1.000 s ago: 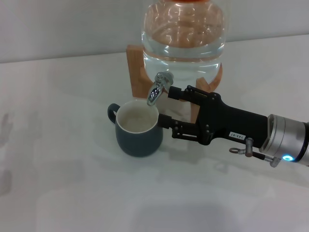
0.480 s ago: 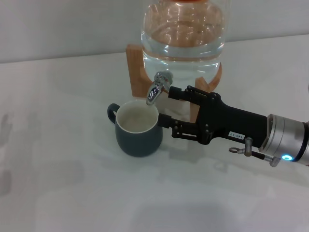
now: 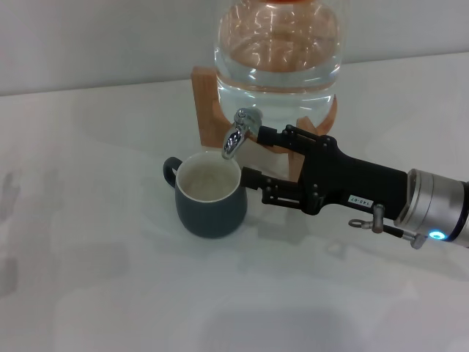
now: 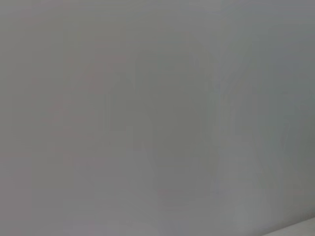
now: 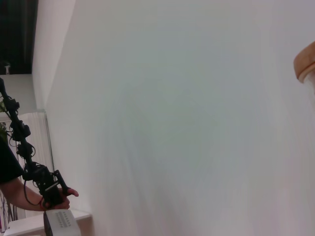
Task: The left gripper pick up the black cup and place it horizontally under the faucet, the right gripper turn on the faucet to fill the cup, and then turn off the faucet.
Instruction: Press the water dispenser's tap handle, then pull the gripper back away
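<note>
We reach our right gripper (image 3: 253, 155) in level from the right, fingers spread wide beside the faucet (image 3: 238, 133), black cup (image 3: 210, 194) upright beneath.

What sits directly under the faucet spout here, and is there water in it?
The black cup stands upright under the faucet, its cream inside showing. Whether it holds water cannot be told. The right gripper is open beside the faucet. The left gripper is out of view.

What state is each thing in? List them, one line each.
black cup: upright on the table, under the spout, apart from both fingers.
faucet: spout over the cup; flow cannot be told.
right gripper: open, beside the faucet.
glass jar: holds water, on its wooden stand.
left gripper: out of view.
</note>
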